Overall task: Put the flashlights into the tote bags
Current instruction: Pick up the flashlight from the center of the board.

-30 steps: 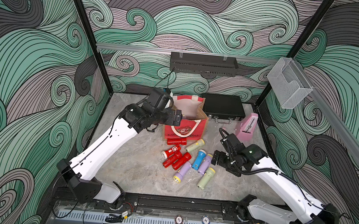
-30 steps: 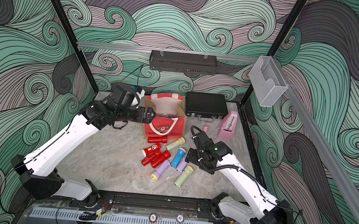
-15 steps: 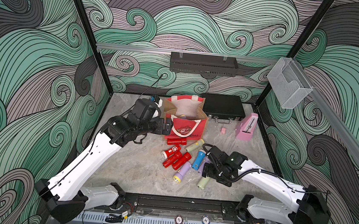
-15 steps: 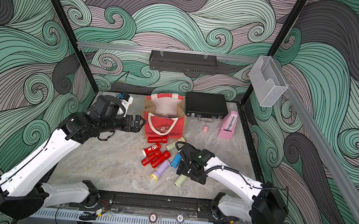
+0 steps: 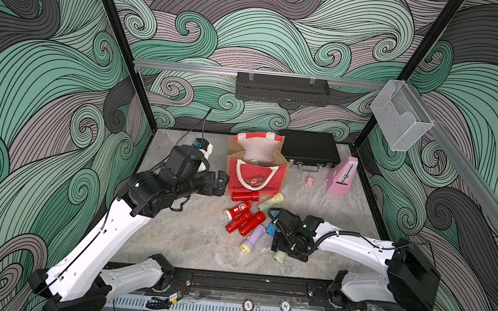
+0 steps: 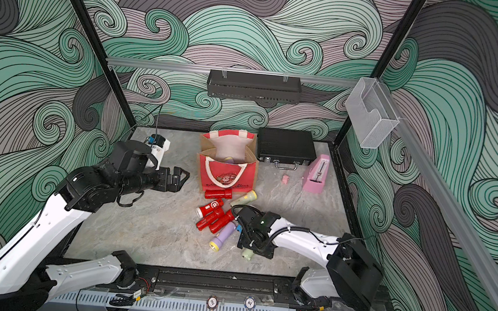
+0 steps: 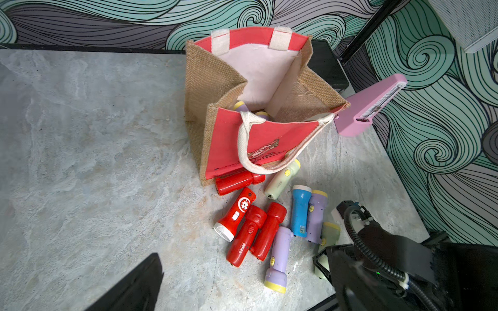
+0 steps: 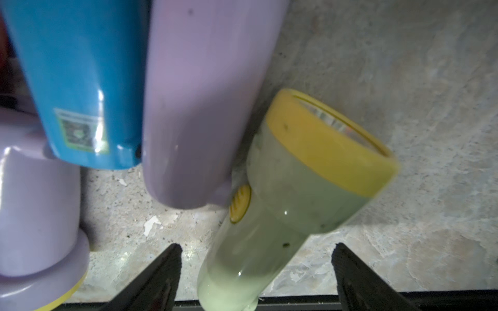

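The tote bag (image 5: 255,175) (image 6: 224,175) (image 7: 256,142) stands open at the back middle, with a lilac flashlight (image 7: 241,105) inside. In front of it lie several flashlights (image 5: 245,220) (image 6: 214,218) (image 7: 250,231): red, lilac, blue and pale green. My right gripper (image 5: 282,251) (image 6: 250,248) (image 8: 256,247) is down over the frontmost pale green flashlight (image 5: 279,256) (image 8: 283,215). It is open, a finger on each side of the handle with a gap at both. My left gripper (image 5: 222,184) (image 6: 179,176) hangs open and empty just left of the bag.
A black hard case (image 5: 309,149) lies right of the bag, with a pink metronome (image 5: 342,176) and a small pink scrap (image 5: 310,181) nearby. A blue flashlight (image 8: 78,88) and a lilac one (image 8: 199,107) lie close beside the pale green one.
My right gripper has dropped forward and left onto the pale green flashlight, its jaws narrowing a little. My left gripper has drawn back from the bag's left rim, leftward and toward the front.
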You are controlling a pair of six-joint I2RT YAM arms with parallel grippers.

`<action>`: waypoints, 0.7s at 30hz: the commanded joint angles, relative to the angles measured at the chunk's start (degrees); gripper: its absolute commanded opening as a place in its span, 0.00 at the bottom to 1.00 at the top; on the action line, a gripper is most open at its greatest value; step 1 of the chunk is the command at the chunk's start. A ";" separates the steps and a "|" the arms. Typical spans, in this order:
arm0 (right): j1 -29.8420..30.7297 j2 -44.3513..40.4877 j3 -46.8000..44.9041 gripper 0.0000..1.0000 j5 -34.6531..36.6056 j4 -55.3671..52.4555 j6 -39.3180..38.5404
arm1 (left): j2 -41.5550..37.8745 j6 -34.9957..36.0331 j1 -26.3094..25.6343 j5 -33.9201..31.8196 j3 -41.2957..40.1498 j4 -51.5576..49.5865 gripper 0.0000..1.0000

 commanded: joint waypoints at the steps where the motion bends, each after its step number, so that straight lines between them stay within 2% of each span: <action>1: 0.77 1.64 -0.22 0.84 1.80 1.95 2.55 | -2.54 0.32 0.44 -2.07 -0.41 -4.29 0.99; 12: 1.95 3.48 -0.17 0.74 5.07 4.13 5.70 | -5.55 1.68 0.83 -3.76 -0.90 -6.29 0.99; 21: 2.52 2.79 -0.94 0.49 6.62 -0.40 8.65 | -6.06 1.93 1.00 -3.10 -2.19 -4.74 0.99</action>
